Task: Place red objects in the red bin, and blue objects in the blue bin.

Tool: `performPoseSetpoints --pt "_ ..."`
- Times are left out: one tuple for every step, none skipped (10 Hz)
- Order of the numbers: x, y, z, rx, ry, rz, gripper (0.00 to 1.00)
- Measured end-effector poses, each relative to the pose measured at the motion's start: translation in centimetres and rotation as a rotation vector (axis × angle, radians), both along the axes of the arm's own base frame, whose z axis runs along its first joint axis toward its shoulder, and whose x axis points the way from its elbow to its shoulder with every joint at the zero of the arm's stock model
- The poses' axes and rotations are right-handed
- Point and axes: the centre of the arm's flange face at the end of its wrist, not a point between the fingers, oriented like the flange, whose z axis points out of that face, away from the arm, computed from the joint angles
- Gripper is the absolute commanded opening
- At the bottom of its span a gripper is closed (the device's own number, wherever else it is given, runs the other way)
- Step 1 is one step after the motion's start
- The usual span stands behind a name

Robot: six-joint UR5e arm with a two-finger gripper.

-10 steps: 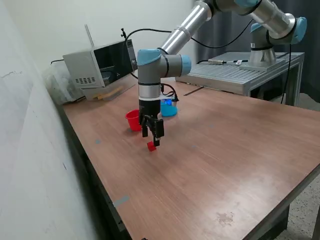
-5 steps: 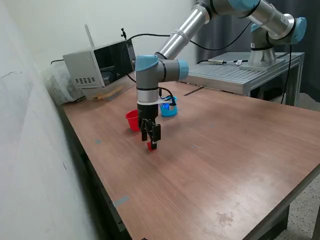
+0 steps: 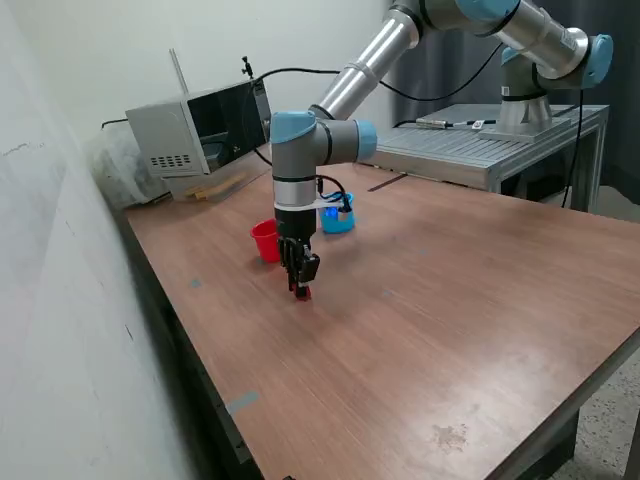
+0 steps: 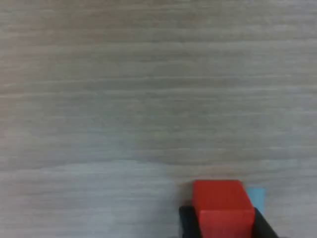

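On the wooden table (image 3: 420, 330), nearest the exterior camera, the gripper (image 3: 301, 288) stands straight down with its tips at the tabletop and its black fingers (image 4: 187, 220) pressed against both sides of a small red cube (image 4: 222, 207), so it is closed on that cube; in the exterior view the red cube (image 3: 303, 293) shows only as a red speck between the finger ends, resting on or just above the wood, which of the two I cannot tell. A pale blue patch (image 4: 256, 198) lies on the wood just beside the cube in the wrist view. Just behind the gripper, toward the exterior view's left, stands the red cup (image 3: 265, 240), upright and apart from the cube. Farther back and toward the exterior view's right is the light-blue cup (image 3: 338, 219), partly hidden by the arm's wrist. Beyond both cups, at the far edge of the table, sits a grey box-shaped device (image 3: 196, 128), and a separate metal bench (image 3: 480, 145) carries the arm's base.
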Motion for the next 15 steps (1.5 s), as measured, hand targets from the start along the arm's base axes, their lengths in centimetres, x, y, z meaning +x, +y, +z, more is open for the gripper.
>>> performPoseSetpoints --pt "0.2 0.1 0.7 0.022 0.002 -0.002 0.00" --pt "0.6 0.0 2.3 0.037 0.010 -0.002 0.00" --pt "1.4 -0.2 4.5 0.046 0.021 0.001 0.00" --pt "2.5 -0.4 7.1 0.050 0.035 0.004 0.00" --pt "3.7 -0.6 9.7 0.052 0.049 0.006 0.00" --pt "4.7 -0.5 11.8 0.054 0.061 0.009 0.00" --pt "5.3 0.5 13.1 0.059 0.069 0.006 0.00" --pt "5.4 2.7 13.9 0.063 0.073 -0.015 0.00" --pt "5.3 5.8 14.1 0.065 0.073 -0.050 0.00" --pt "5.3 8.8 14.0 0.065 0.069 -0.086 0.00" --pt "5.3 11.5 13.7 0.065 0.064 -0.117 0.00" --pt "5.2 13.6 13.2 0.066 0.057 -0.141 0.00" --pt "5.2 15.1 12.7 0.066 0.049 -0.156 0.00" --pt "5.2 16.0 12.2 0.065 0.043 -0.166 0.00" --pt "5.2 16.5 11.9 0.065 0.039 -0.171 0.00"
